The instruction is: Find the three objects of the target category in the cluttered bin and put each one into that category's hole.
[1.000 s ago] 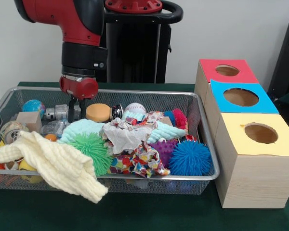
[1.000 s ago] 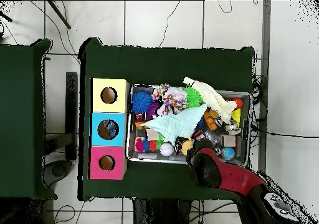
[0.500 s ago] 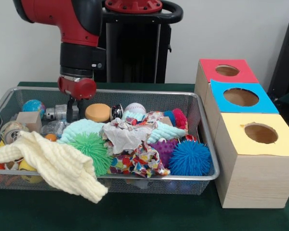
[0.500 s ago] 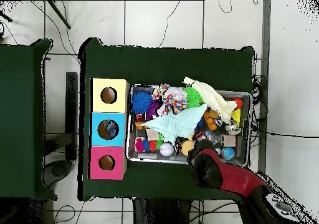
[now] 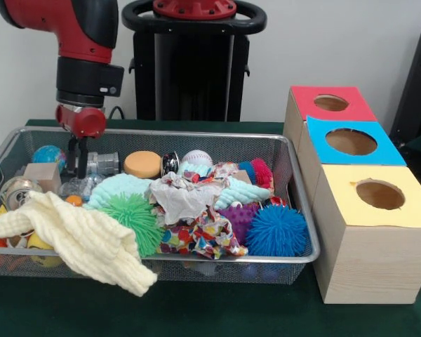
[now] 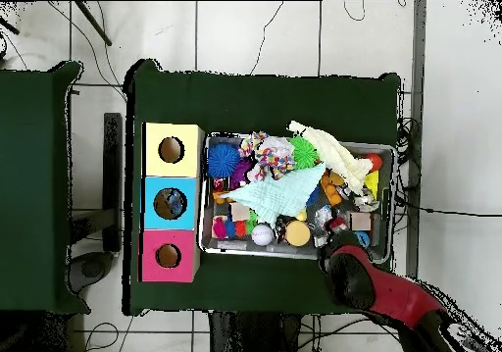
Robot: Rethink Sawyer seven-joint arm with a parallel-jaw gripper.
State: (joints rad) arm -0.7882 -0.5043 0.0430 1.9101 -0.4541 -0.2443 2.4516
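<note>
Jaws: the gripper [image 5: 76, 160] hangs at upper left of the front view with its two dark fingers [image 5: 71, 156] pointing down; no object is visibly held, and whether they are open or closed I cannot tell. Tips sit low in the wire bin [image 5: 295, 184], just beside a metal cylinder [image 5: 102, 163] and a wooden block [image 5: 42, 175]. Target category is not shown, so the sought objects cannot be identified among the clutter. Judged step: searching. Next move calls for settling on one item, gripping it, then carrying it right to the boxes [image 5: 351, 144]
</note>
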